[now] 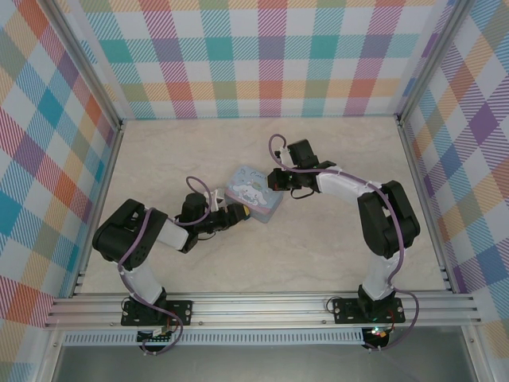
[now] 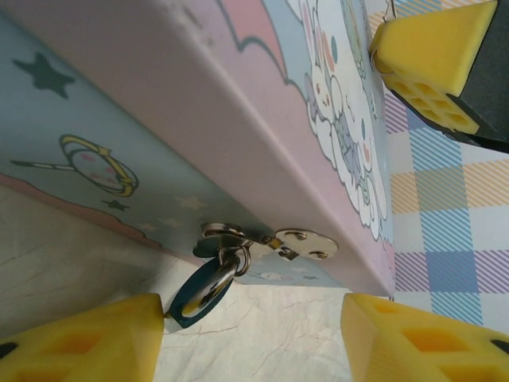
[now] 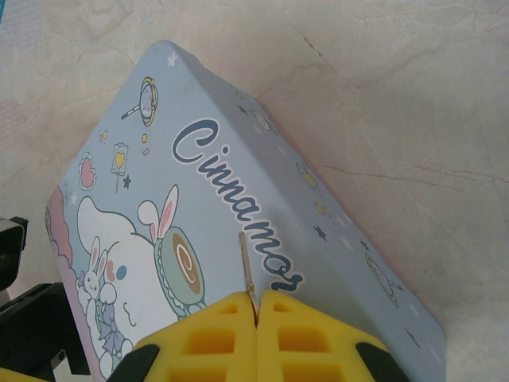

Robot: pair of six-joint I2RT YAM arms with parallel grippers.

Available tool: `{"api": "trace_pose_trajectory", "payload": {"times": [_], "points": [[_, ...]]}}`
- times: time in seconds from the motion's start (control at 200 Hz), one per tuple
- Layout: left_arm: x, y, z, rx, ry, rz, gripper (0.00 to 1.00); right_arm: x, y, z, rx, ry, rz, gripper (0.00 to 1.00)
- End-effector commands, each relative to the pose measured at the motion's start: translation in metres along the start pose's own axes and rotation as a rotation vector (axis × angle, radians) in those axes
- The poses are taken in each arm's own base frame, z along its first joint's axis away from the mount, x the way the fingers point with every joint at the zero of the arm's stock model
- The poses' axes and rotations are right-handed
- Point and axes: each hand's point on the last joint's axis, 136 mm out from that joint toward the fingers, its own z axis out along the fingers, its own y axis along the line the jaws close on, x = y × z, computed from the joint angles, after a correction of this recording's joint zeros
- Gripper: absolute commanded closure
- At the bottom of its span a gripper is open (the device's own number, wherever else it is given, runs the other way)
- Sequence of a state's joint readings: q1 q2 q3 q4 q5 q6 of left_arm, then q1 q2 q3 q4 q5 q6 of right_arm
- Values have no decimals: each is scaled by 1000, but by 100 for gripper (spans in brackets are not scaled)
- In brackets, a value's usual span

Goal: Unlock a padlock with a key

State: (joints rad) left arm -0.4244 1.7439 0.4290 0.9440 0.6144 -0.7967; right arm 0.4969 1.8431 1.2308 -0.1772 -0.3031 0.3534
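Observation:
A tiny dark-blue padlock (image 2: 199, 293) with a silvery shackle hangs from the metal hasp (image 2: 298, 241) on the front of the cartoon tin (image 1: 253, 199). My left gripper (image 2: 254, 344) is low on the table in front of that hasp and stands open. Its left finger (image 2: 87, 342) sits right by the padlock's lower corner, and its right finger (image 2: 429, 338) is well clear. My right gripper (image 3: 257, 306) hovers over the tin's lid (image 3: 199, 207), shut on the key (image 3: 247, 263), a thin metal blade sticking out past its fingertips.
The tin lies at the middle of the marble-patterned table (image 1: 342, 239), between both arms. The right gripper's yellow finger (image 2: 429, 60) shows above the lid in the left wrist view. Checkered walls (image 1: 262, 64) enclose three sides, and metal rails (image 1: 262, 306) run along the near edge.

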Motion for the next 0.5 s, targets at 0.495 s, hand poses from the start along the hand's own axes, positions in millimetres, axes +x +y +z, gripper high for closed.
{"api": "trace_pose_trajectory", "payload": {"times": [0.495], "points": [[-1, -10, 6, 30, -7, 30, 52, 0, -2, 1, -4, 3, -9, 95]]}}
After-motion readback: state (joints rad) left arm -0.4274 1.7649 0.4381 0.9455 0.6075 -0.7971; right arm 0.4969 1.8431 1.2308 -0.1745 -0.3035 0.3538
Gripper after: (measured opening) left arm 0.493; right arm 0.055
